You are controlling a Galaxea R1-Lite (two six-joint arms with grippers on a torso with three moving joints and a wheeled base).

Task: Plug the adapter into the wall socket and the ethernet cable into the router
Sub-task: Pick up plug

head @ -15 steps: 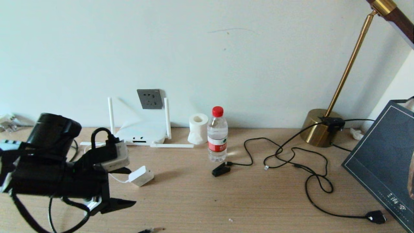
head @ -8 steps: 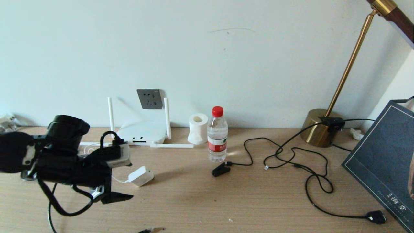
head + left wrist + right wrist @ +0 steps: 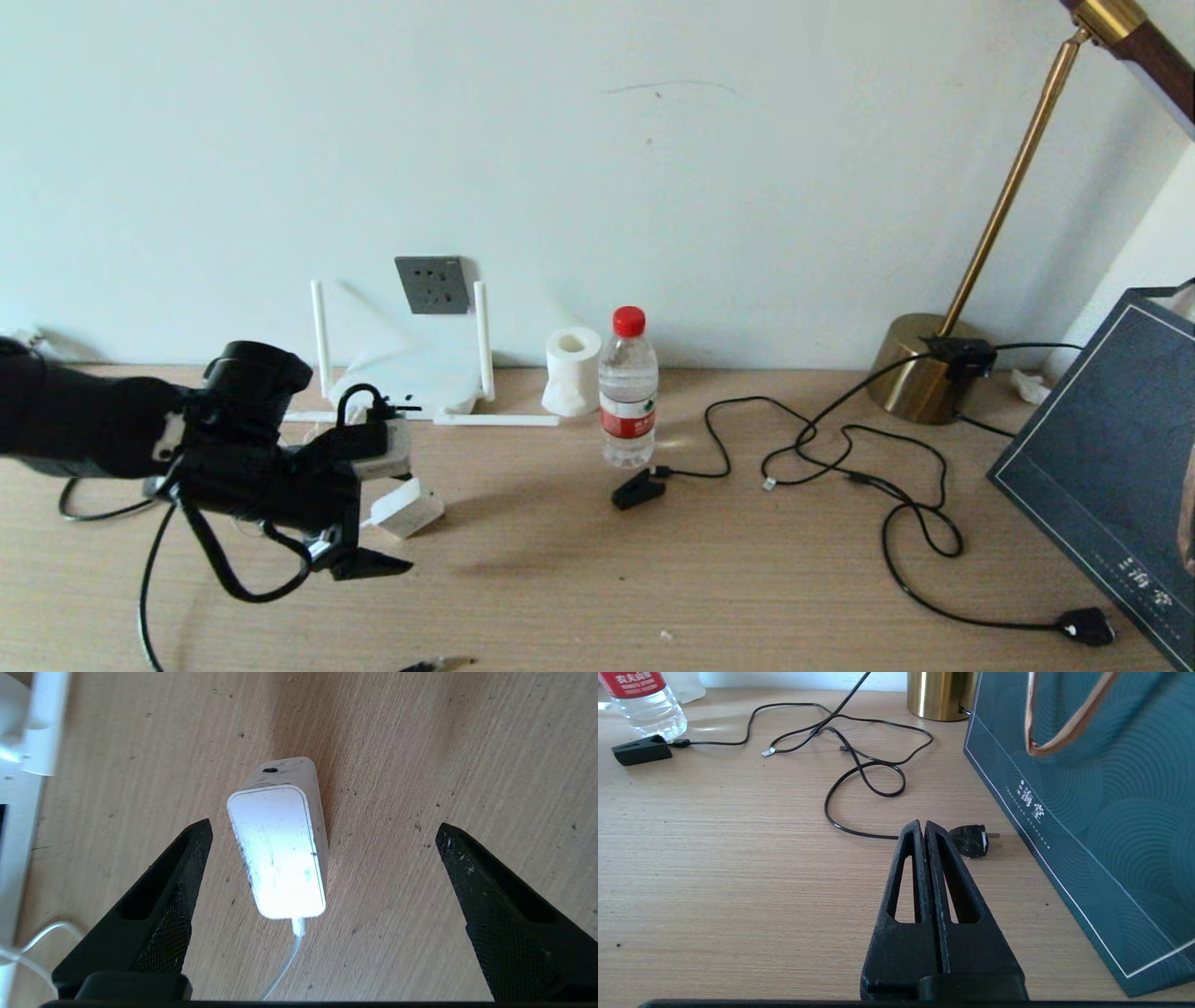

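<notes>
Jaws on the left gripper (image 3: 322, 830) are spread wide, nothing between the pads yet. Left wrist view: the adapter (image 3: 279, 845) lies flat on the desk (image 3: 402, 765) between the two fingers, closer to one than the other, so it sits off-centre in the gap. Its long axis runs roughly along the fingers, cord end toward the wrist, far end pointing away. My read: the grasp needs a small sideways correction, then a descent, so the pads close across the short width.

Head view adds what the wrist camera can't: the left gripper (image 3: 359, 551) hovers over the desk's left part and the adapter (image 3: 404, 509) peeks out just beyond the wrist. How high the fingertips sit above the desk is hard to judge from either view.

The left arm is clearly nearer. The right gripper (image 3: 923, 830) is out of the head view; its own camera shows the jaws pressed together, empty, parked in the air near a black plug (image 3: 971, 841) and a dark blue paper bag (image 3: 1087, 812) at the desk's right side.

Farther back: the router (image 3: 411, 383) sits against the desk's rear edge, two antennas up. The wall socket (image 3: 432, 285) is on the wall just above it, nothing plugged in. A water bottle (image 3: 627, 392) and a tissue roll (image 3: 571, 371) stand to its right, black cords past those. Can't identify the ethernet cable with certainty.
</notes>
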